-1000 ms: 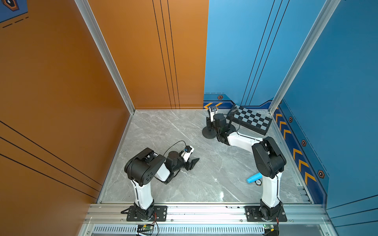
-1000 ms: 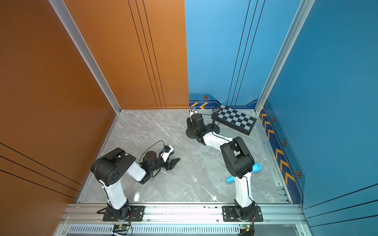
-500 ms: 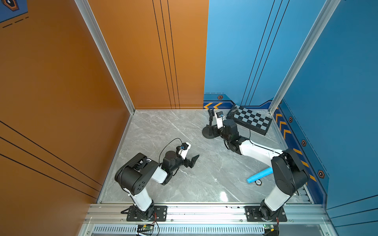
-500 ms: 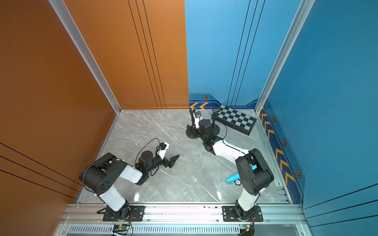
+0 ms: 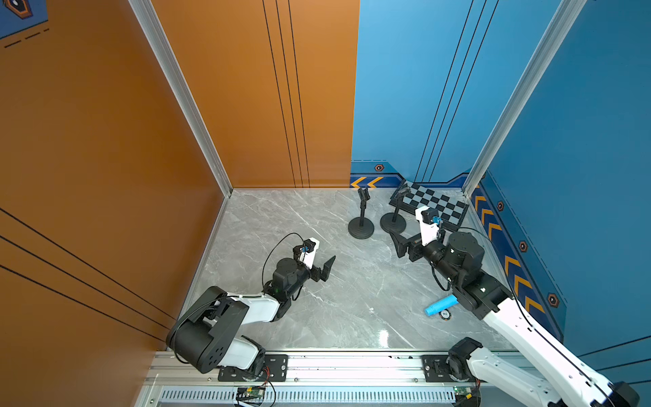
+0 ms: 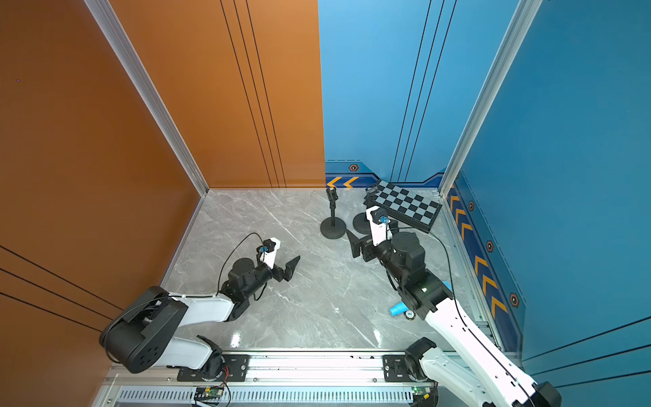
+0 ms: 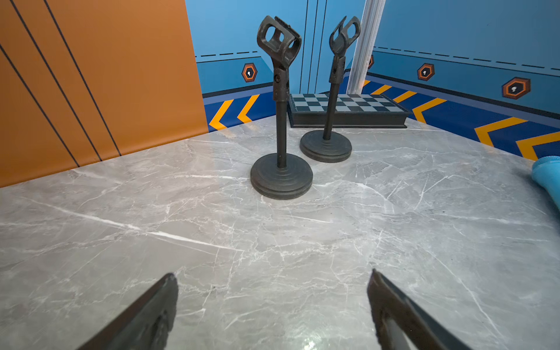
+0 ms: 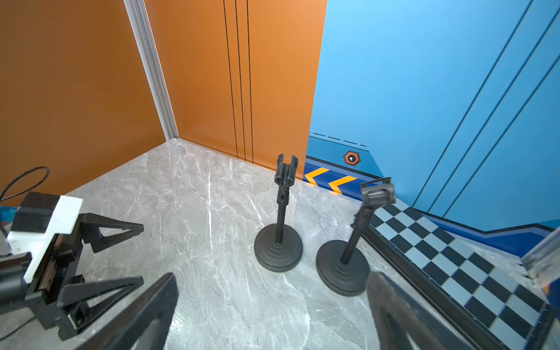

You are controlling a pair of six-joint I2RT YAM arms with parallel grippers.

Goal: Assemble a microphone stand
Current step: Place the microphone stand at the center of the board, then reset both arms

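Both top views show a microphone stand [image 5: 360, 227] and second stand [image 5: 393, 222] upright on the bench [image 5: 352, 299], both arms' jaws wide open and empty; the right arm [image 5: 458, 260] should probably withdraw without clipping their bases.

Left end effector [image 6: 290, 267]: jaws spread, empty, low over the grey surface [image 6: 317, 303].
Right end effector [image 6: 356, 246]: jaws spread, empty, near the stands.
Microphone stand [image 6: 332, 220]: upright, clip on top.
Second microphone stand [image 6: 360, 223]: just beside it, pole partly hidden.
Chessboard [image 6: 405, 206]: far corner, behind the stands.
Blue cylinder [image 6: 397, 310]: lying partly under the right arm.
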